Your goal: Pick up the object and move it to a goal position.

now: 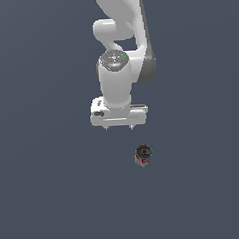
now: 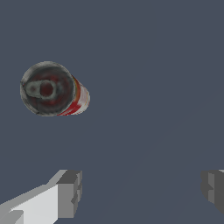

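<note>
The object (image 1: 143,155) is a small can with a dark top and a red and white label, standing upright on the grey floor. In the exterior view it sits below and slightly to the right of the white arm's hand. My gripper (image 1: 119,127) hangs above the floor, apart from the can, with its short fingertips spread wide. The wrist view shows the object (image 2: 52,89) from above, well off to one side of my gripper (image 2: 140,192). Both grey fingers (image 2: 70,192) stand far apart with nothing between them.
A flat dark grey floor (image 1: 51,196) fills both views. The white arm (image 1: 119,41) rises toward the top of the exterior view.
</note>
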### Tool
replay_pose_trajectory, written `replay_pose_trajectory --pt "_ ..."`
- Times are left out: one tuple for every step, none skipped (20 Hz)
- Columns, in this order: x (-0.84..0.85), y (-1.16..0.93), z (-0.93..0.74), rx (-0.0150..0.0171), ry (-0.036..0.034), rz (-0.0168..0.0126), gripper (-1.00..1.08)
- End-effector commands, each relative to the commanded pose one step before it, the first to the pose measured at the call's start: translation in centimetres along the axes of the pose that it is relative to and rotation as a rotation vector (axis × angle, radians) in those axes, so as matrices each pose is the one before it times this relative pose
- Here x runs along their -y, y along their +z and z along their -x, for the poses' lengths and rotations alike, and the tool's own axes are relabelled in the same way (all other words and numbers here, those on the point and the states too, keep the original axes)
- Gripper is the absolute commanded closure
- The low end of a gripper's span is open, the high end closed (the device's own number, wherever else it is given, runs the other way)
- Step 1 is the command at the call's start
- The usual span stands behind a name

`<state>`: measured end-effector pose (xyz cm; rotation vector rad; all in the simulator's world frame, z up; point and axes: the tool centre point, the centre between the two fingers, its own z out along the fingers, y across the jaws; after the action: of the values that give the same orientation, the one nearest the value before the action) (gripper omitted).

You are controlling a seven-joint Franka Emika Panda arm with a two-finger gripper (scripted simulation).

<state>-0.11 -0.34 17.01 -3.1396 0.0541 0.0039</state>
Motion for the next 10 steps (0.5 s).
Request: replay_pose_trajectory --pt "-0.001 0.0 0.0 0.0 0.0 0.0 -0.92" --pt "0.01 0.033 0.013 0.0009 -0.00143 0.00069 -0.92" --pt "0.01 0.09 0.042 0.00252 -0.00392 0.00188 -0.92" --pt "0.021 0.148 0.069 0.00415 -0.00647 0.00309 -0.92" --pt "0.021 0.195 0.101 0.00556 -0.0087 0.00412 -0.92" --pt "0.007 0.221 0.135 0.00653 -0.01031 0.00481 -0.92" --pt "-0.013 0.185 0.141 0.00575 -0.0092 0.00416 -0.92" --pt "-0.033 0.125 0.128 0.00417 -0.00681 0.00295 -0.92" --pt "-0.041 0.068 0.102 0.00253 -0.00427 0.00173 -0.92" --pt "-0.036 0.024 0.068 0.00115 -0.00208 0.00073 -0.92"
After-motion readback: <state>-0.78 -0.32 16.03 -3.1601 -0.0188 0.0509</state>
